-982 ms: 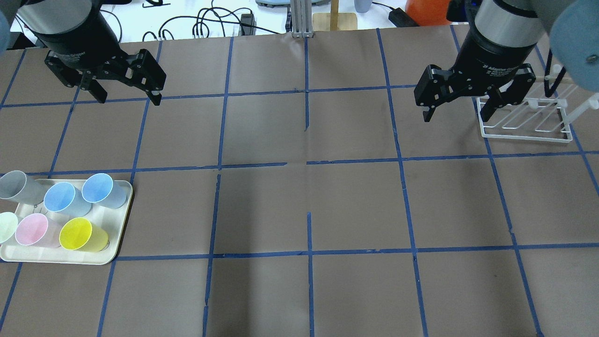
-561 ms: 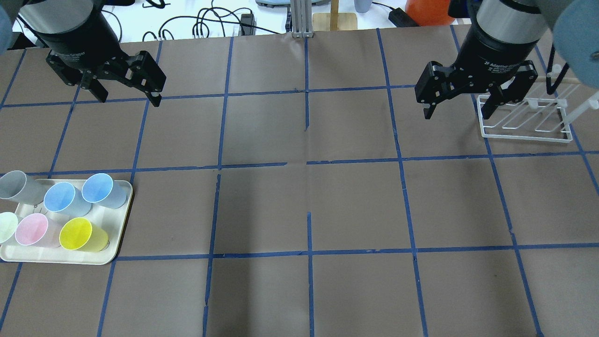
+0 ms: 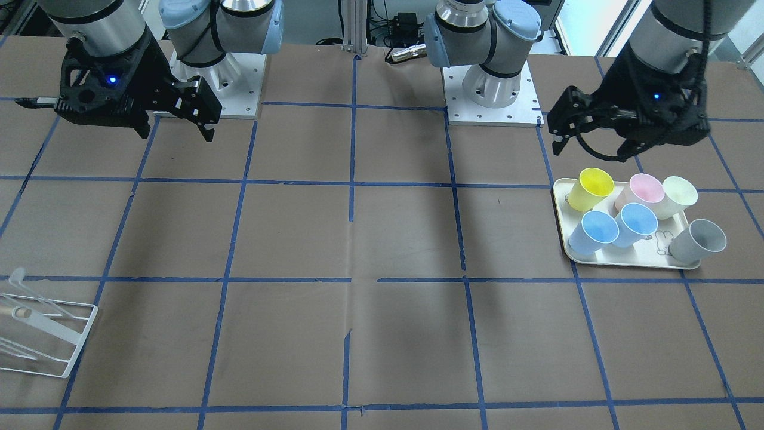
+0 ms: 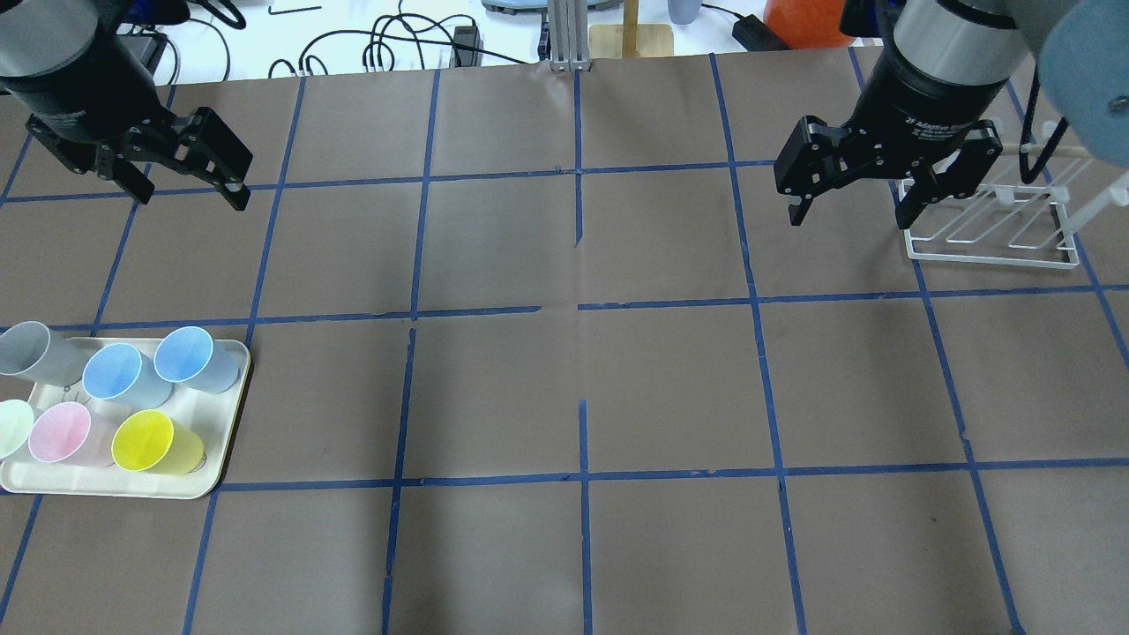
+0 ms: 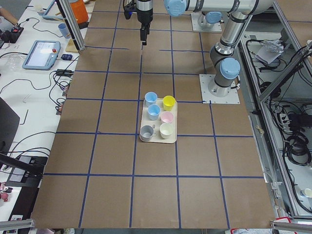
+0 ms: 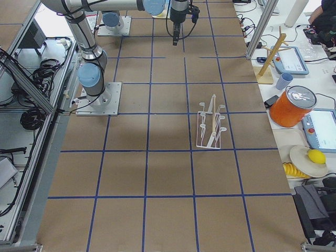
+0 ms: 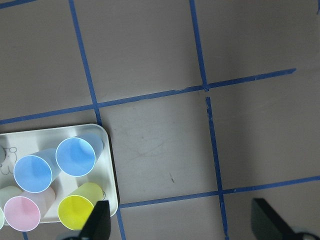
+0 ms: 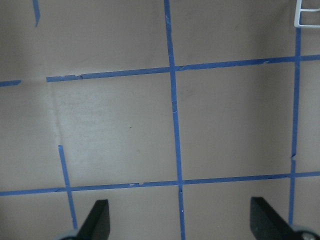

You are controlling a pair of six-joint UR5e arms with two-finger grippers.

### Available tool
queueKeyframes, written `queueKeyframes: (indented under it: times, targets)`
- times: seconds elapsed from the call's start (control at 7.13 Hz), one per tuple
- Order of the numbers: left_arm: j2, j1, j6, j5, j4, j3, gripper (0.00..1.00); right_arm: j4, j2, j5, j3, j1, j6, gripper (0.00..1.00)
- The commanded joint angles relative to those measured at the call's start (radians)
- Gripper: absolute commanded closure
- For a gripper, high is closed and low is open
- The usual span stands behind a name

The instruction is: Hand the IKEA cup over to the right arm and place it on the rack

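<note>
I read the overhead view as a dial. My left tool [image 4: 189, 192] hangs at 10 o'clock over the desk [image 4: 670, 388], with its jaws spread wide and nothing between them. So I judge we are at the very first step, the reach for the cup, with no grasp made yet.

The IKEA cup [image 4: 183, 356] stands mouth up on the cream tray [image 4: 220, 423] at 8 o'clock, in the tray's corner toward 1 o'clock. A second blue cup [image 4: 117, 374] stands just beside it, at its 8 o'clock; I cannot tell whether they touch. The next move, I think, is to bring the left tool toward 9 o'clock and then down, with one finger on each side of the cup wall.

The crowding is the difficulty. The blue twin and the yellow cup [image 4: 154, 441], at the cup's 7 o'clock, leave little room, so a finger may knock them. The pink cup [image 4: 60, 432] and the grey cup [image 4: 31, 350] stand farther toward 9 o'clock.

My right tool [image 4: 852, 212] waits at 2 o'clock, equally wide open and holding nothing. The rack [image 4: 992, 259] is just beside it, at its 3 o'clock.
</note>
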Motion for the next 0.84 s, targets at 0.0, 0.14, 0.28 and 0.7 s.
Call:
queueKeyframes:
  times: [0.0,0.14,0.28,0.7]
  targets:
    - [-0.003,0.260,0.292,-0.028,0.035,-0.061,0.00,-0.008,0.009,0.135,0.008,-0.003,0.151,0.00]
    - [-0.021,0.377,0.394,-0.038,0.084,-0.110,0.00,-0.012,0.044,0.267,-0.002,-0.003,0.242,0.00]
    - [-0.041,0.431,0.448,-0.041,0.193,-0.169,0.00,-0.043,0.066,0.348,-0.006,-0.002,0.324,0.00]
    - [-0.111,0.441,0.496,-0.032,0.473,-0.345,0.00,-0.077,0.066,0.540,0.008,0.006,0.422,0.00]
